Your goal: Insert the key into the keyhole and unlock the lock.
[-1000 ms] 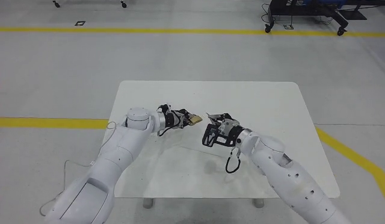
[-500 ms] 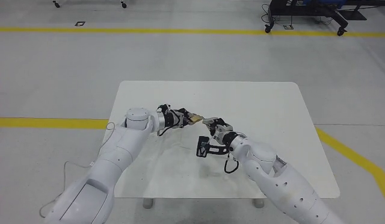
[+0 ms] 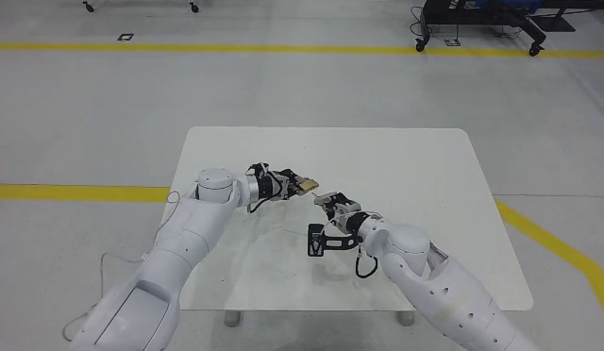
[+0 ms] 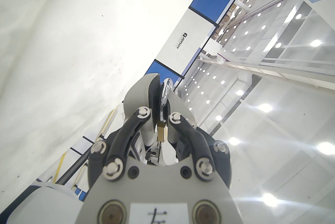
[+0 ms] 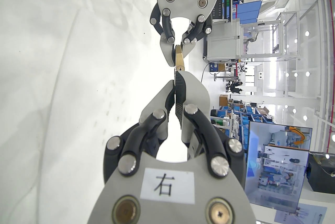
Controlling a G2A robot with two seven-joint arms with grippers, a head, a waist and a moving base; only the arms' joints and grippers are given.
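Watching 2 claws meet above the middle of the desk (image 3: 425, 153). My left gripper (image 4: 163, 95) pinches the brass lock (image 5: 179, 59), keyhole end outward. My right gripper (image 5: 176, 81) is pressed together on the key (image 5: 174, 75), tip just short of and beside the keyhole, not in it.

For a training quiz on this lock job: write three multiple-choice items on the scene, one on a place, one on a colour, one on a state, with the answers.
1. Where is the padlock? A in a box; B in the left gripper; C on the floor.
2. What colour is its body? A red; B black; C brass.
3. How are the right gripper's fingers? A shut; B wide open; C half open.
Answers: B, the left fingers clamp it in the air; C, it shines brass-yellow; A, the pads close on the key near the padlock's keyhole end.
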